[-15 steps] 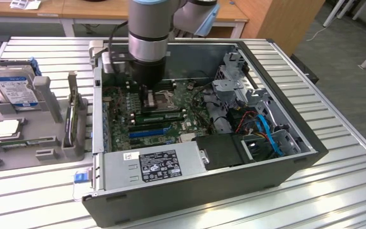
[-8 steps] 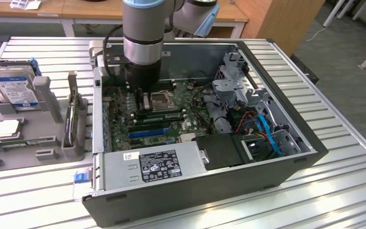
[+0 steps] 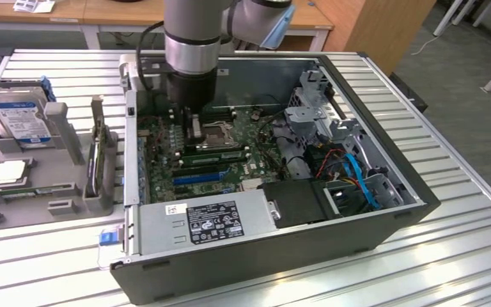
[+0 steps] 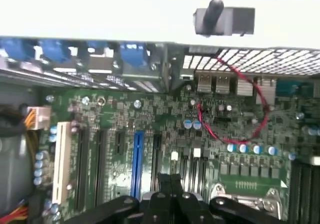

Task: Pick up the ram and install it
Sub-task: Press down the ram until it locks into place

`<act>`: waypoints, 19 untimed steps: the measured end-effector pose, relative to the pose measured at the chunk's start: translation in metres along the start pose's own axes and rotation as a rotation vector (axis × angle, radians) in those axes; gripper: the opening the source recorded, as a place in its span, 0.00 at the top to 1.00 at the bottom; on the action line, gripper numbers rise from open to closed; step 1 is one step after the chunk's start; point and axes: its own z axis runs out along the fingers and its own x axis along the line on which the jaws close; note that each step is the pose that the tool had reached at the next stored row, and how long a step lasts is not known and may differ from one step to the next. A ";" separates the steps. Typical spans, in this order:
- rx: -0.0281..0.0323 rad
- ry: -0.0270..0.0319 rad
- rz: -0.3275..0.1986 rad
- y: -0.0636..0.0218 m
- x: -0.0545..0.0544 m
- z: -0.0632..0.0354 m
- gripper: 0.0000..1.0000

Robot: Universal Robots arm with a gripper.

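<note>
In the exterior view my gripper reaches down into the open computer case, just over the motherboard beside the processor socket. A long, narrow green stick with dark chips, which looks like the ram, stands on edge across the board just in front of the socket, close to my fingers. In the wrist view my gripper is shut, the black fingers pressed together with nothing between them. I cannot tell whether they touch the stick.
A grey fixture at the exterior view's left holds a hard drive, a square silver processor, an upright card and a thin greenish strip. The power supply and blue cables crowd the case.
</note>
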 end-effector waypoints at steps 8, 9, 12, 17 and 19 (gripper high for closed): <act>-0.0002 -0.0032 0.000 -0.0351 0.002 -0.0103 0.89; -0.0005 -0.0034 0.000 -0.0397 0.003 -0.0113 0.89; -0.0034 -0.0035 0.000 -0.0534 0.004 -0.0127 0.89; -0.0130 -0.0039 -0.001 -0.0647 0.006 -0.0283 0.89; -0.0135 -0.0039 -0.001 -0.0647 0.007 -0.0373 0.89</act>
